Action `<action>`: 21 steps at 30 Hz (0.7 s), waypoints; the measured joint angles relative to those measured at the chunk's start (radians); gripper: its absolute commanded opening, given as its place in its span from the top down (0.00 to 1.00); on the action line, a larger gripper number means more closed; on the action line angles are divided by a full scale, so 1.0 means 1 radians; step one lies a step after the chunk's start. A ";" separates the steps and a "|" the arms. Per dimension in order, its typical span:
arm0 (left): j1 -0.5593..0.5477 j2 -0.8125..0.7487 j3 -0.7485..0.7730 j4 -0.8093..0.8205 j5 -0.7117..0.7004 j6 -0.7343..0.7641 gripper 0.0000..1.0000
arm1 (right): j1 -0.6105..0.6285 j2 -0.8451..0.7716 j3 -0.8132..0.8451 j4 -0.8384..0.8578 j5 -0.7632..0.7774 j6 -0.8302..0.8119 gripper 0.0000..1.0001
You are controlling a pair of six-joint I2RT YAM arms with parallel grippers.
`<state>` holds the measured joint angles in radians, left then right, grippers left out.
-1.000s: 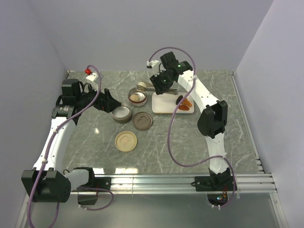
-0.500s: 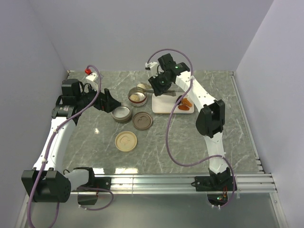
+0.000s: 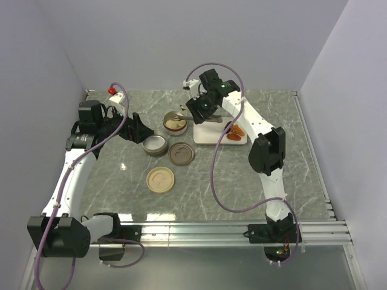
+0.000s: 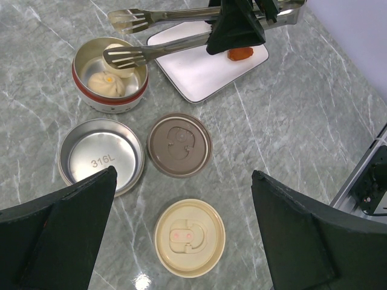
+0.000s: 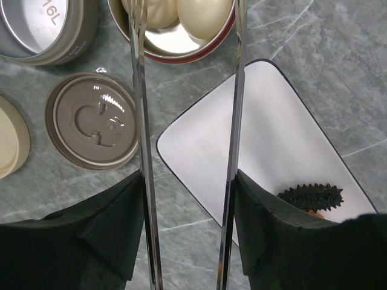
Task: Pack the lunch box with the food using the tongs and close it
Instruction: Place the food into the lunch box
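Observation:
My right gripper (image 5: pixel 188 181) is part open on the silver tongs (image 5: pixel 139 121), one pad pressed against each arm. The tongs (image 4: pixel 163 51) stand spread, their tips over the lunch box's red-rimmed tin (image 4: pixel 81 90). Two cream balls (image 5: pixel 202 15) lie inside that tin, free of the tips. A black lump (image 5: pixel 310 195) and orange chunks (image 4: pixel 240 54) rest on the far end of the white plate (image 5: pixel 260 121). My left gripper (image 4: pixel 184 181) hangs open and holds nothing, well above the table to the left of the tins (image 3: pixel 136 128).
An empty steel tin (image 4: pixel 100 157) sits beside the red-rimmed one. A brown lid (image 4: pixel 179 145) and a cream lid (image 4: pixel 189 237) lie flat in front of them. A red knob (image 3: pixel 112 90) stands at the back left corner.
My right arm has barely moved and still holds the tongs over the red-rimmed tin. The tongs have spread and the cream ball they carried now lies in the tin. The left arm has not moved.

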<state>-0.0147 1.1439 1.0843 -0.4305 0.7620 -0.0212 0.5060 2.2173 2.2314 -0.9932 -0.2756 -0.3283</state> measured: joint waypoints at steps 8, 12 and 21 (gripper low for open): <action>0.000 0.000 0.000 0.000 0.000 0.001 0.01 | 0.002 0.000 0.000 0.006 0.004 0.009 0.44; 0.000 0.000 0.000 -0.001 0.000 0.001 0.01 | 0.002 -0.003 -0.004 0.017 0.015 0.017 0.52; 0.000 0.000 0.000 -0.001 -0.001 0.002 0.01 | 0.003 -0.018 -0.016 0.013 0.040 -0.002 0.58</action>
<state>-0.0147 1.1435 1.0847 -0.4313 0.7609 -0.0196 0.5087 2.1990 2.2154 -0.9802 -0.2352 -0.3305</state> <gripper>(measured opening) 0.995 0.433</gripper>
